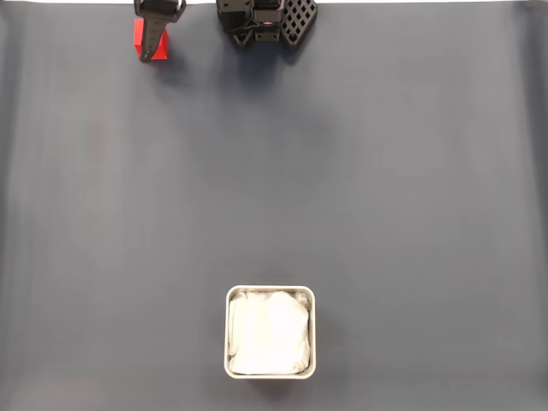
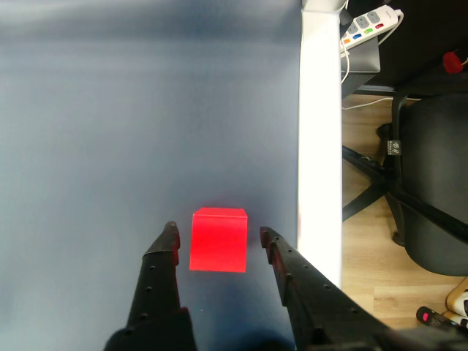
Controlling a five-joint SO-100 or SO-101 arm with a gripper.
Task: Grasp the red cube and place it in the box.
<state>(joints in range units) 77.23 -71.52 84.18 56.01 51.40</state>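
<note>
We see the dark grey desk point(image 1: 385, 188), bare across its middle. The box point(image 1: 271, 331) with white lining sits near its bottom edge in the fixed view. Hand point(image 2: 217, 240) spread wide, fingers flanking the red cube point(image 2: 218, 240) without touching, near the desk's far edge.

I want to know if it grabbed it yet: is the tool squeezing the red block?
No, in the wrist view the tool is open, with a gap on each side of the red cube.
</note>
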